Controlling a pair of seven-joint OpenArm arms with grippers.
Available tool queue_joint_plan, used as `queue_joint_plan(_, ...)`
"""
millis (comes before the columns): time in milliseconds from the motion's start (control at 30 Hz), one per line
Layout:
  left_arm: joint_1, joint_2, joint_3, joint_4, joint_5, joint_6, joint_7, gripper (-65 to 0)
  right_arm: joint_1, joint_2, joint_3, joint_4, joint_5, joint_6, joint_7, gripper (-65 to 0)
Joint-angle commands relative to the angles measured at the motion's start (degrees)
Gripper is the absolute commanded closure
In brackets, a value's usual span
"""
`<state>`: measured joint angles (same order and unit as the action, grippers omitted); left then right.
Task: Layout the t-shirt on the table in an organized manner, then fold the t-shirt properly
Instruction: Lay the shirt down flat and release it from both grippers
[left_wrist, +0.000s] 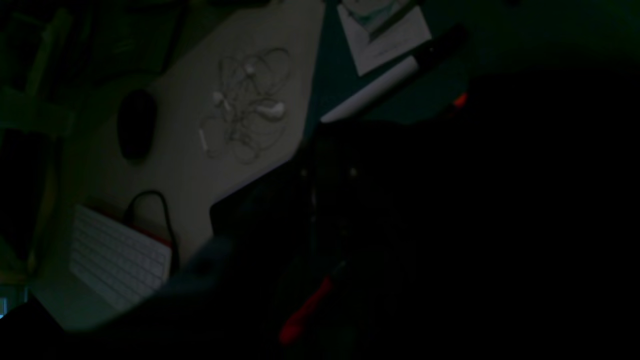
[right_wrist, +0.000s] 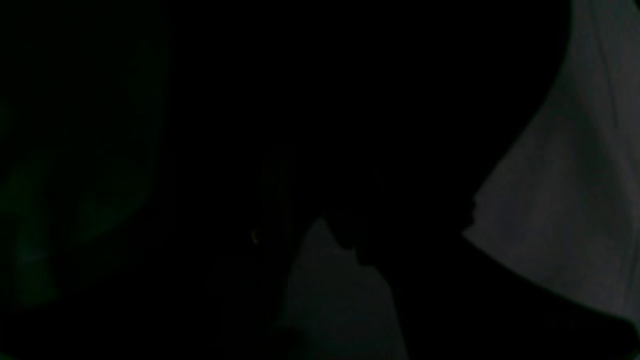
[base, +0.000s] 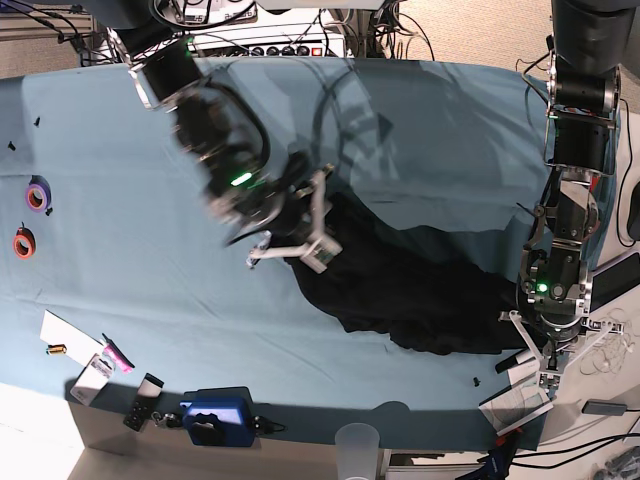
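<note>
The black t-shirt lies crumpled in a long heap on the teal table, right of its middle. My right gripper, blurred, is at the shirt's upper left end. The dark right wrist view is mostly filled by black fabric, with grey cloth beside it. My left gripper is at the shirt's right end near the table's edge. The left wrist view shows dark fabric on the right. Neither view shows how the jaws stand.
Two tape rolls lie at the far left edge. Paper, small tools, a blue box and a plastic cup line the front edge. Beside the table a desk holds a mouse, earphones and a keyboard.
</note>
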<state>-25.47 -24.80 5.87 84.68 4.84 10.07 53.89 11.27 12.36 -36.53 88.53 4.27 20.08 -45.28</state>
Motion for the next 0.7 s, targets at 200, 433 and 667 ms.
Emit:
queue_joint_plan(200,-1.84,-0.76,-0.44,0.92,0.87,0.42,-1.22,0.0,1.18,-4.35,-1.33,-11.91,-9.09,-3.21,9.05,-18.9)
queue_joint_plan(433,-1.81,-0.76,-0.44,0.92,0.87,0.42,-1.18,0.0,1.29,-4.39,-1.27,-7.91,-15.63,-13.33,1.55,0.0)
queue_joint_plan(667,-1.81,-0.76,-0.44,0.92,0.87,0.39,-0.52,0.0,3.04,-0.57,-0.85,11.13,-25.0,-20.02,-4.42,0.0)
